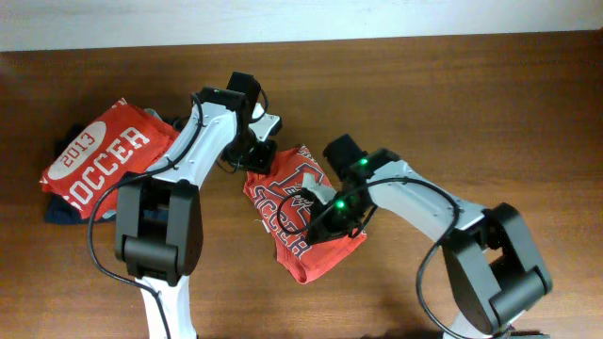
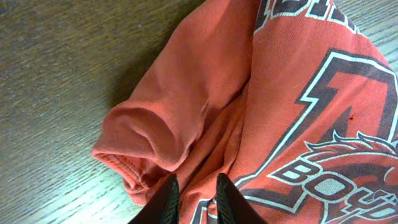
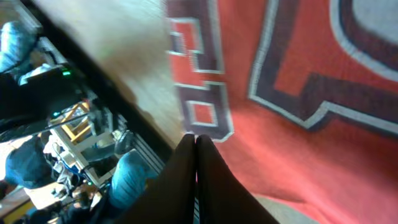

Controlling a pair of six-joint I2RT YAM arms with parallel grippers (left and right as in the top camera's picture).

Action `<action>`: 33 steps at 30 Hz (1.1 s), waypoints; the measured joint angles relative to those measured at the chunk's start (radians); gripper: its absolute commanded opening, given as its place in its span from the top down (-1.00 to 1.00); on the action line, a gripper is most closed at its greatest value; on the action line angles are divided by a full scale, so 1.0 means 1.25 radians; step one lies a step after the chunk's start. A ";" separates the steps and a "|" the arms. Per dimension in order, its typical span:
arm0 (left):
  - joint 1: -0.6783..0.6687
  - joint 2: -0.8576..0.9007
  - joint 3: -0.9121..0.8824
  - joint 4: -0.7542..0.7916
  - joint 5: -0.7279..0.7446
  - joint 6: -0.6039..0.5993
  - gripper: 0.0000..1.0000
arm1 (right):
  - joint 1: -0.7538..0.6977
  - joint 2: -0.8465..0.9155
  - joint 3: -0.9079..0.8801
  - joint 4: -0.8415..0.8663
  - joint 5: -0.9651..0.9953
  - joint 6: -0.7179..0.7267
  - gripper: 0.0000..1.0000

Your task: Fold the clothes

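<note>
Overhead, the orange-red T-shirt (image 1: 303, 231) lies folded into a compact bundle on the wooden table (image 1: 452, 104), print facing up. A red "2013 SOCCER" shirt (image 1: 99, 155) rests on a darker pile well off to one side. Seen from the left wrist, the left gripper (image 2: 196, 186) has its fingers parted by only a narrow gap, with orange cloth showing in that gap; I cannot tell whether the cloth is pinched or merely lies under the tips. A bulging rolled fold of the T-shirt sits just ahead and to the left of these fingers, and the navy-and-white print spreads ahead and to their right. Seen from the right wrist, which is blurred, the right gripper (image 3: 196, 142) has its fingers pressed fully together with nothing visible between them. Their tips hover by the printed lettering near the T-shirt's edge, with bare table off to their left.
</note>
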 measured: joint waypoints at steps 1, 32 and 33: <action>0.000 0.000 0.000 0.002 0.000 0.000 0.57 | 0.004 0.010 0.000 -0.001 0.010 0.010 0.88; 0.073 0.008 0.350 -0.279 0.012 -0.078 -0.55 | -0.055 -0.210 0.182 -0.171 0.234 0.009 0.35; 0.073 0.008 0.352 -0.269 0.012 -0.078 -0.55 | -0.059 -0.203 0.181 -0.177 0.244 0.023 0.35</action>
